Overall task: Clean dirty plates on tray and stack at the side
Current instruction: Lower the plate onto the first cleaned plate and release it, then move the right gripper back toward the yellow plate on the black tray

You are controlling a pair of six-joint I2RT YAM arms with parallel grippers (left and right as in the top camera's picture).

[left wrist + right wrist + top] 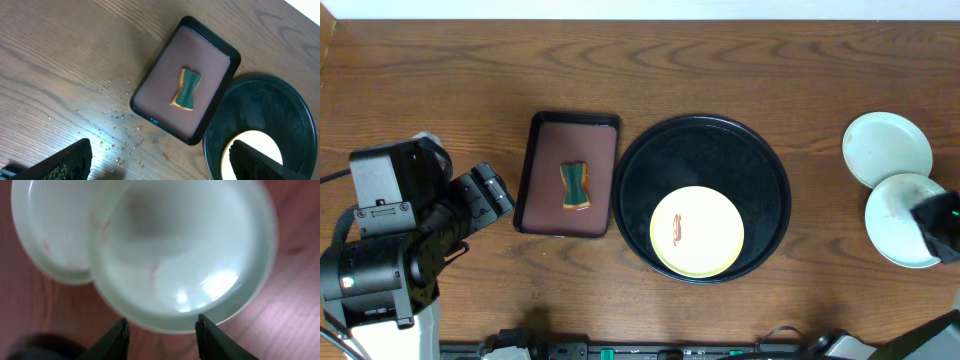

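Right wrist, right jaws parted, empty, mint plate (185, 255) just beyond, left jaws spread wide.

Rect. brown tray (545, 160) on wood table (440, 80), green-orange sponge (576, 186) at ctr; water drops beside tray.

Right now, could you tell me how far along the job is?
Done: two mint plates overlap at the right, off the black tray. In hand: the right gripper hovers open over the nearer mint plate. Left: the red-smeared yellow plate on the tray; sponge on the brown tray.
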